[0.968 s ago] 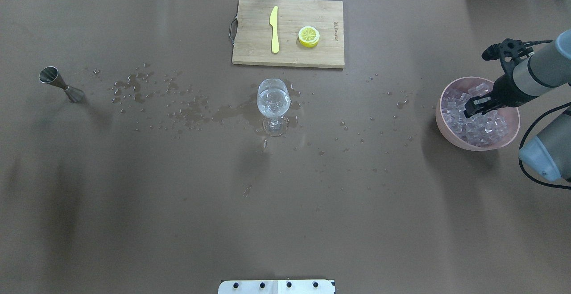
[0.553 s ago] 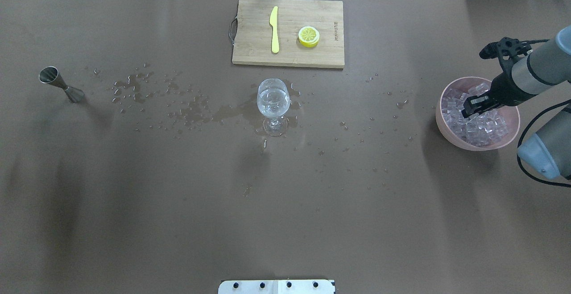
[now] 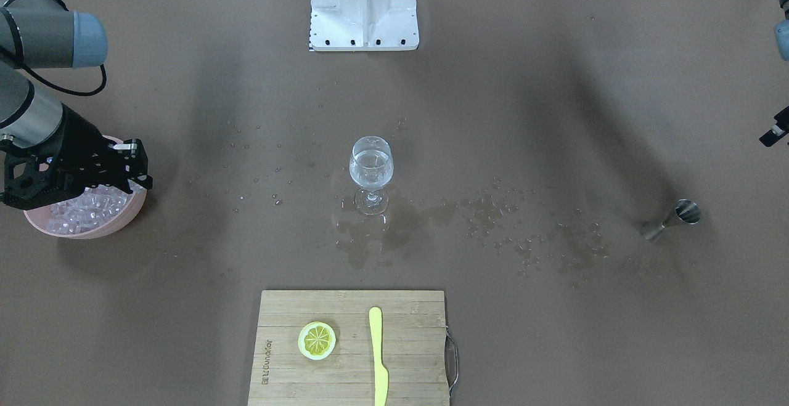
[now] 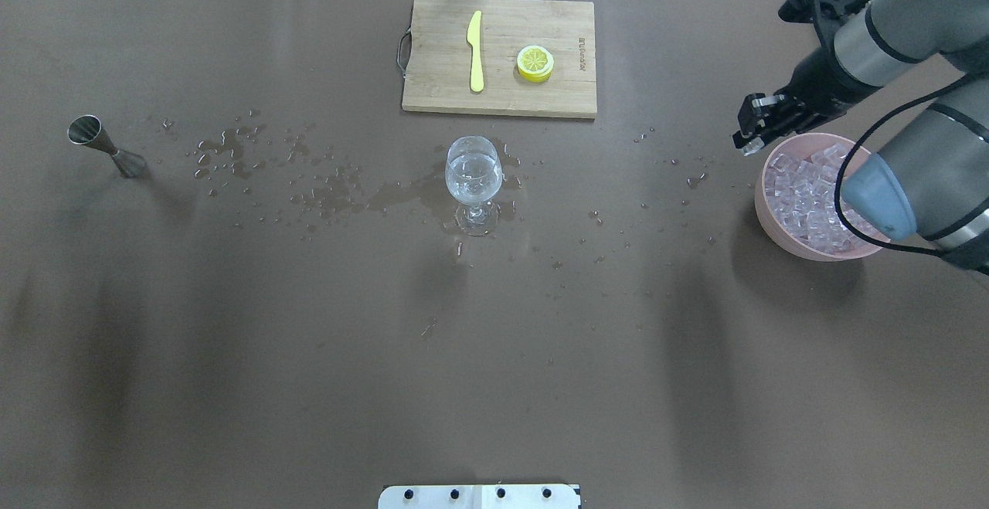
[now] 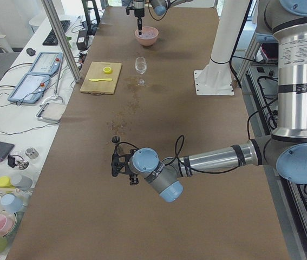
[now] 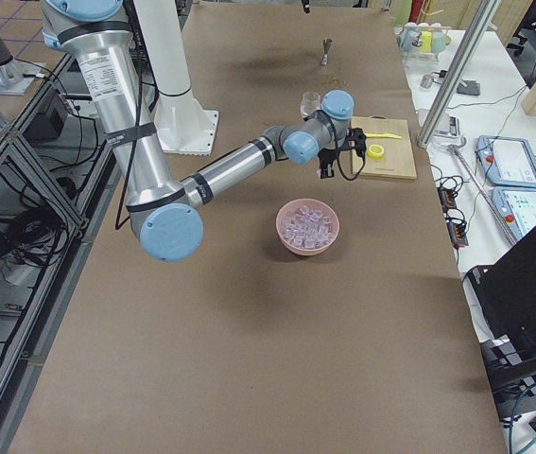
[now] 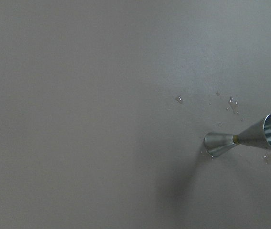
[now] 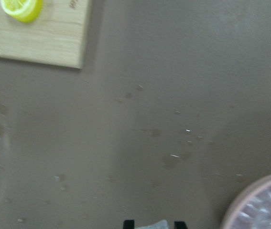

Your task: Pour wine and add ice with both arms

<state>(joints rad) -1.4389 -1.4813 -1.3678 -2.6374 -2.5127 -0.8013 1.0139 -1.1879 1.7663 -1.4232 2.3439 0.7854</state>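
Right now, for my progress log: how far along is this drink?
Done: the glass holds clear liquid; the jigger is set down. In hand: the right gripper grips an ice cube beside the pink bowl. Left: dropping it into the glass.

Two arms were present: the right arm [image 4: 873,45] and the left arm [image 5: 213,160]. Each carried one tool, two in all: the right tool [image 4: 745,138] and the left tool [image 5: 113,164].

The tabletop [image 4: 309,339] bore:
- one glass [image 4: 474,184]
- one bowl [image 4: 773,235]
- one board [image 4: 440,53]
- one jigger [image 4: 104,146]
- one pedestal [image 3: 363,5]

The board held one knife [image 4: 475,49] and one lemon slice [image 4: 535,62]. The bowl held one heap of ice [image 4: 803,200], its pieces too many to count. One cube [image 8: 150,224] sat between the right tool's fingers. The glass held one fill of wine [image 4: 471,173]. One puddle [image 4: 402,196] lay beside the glass. The droplets around it were too many to count.
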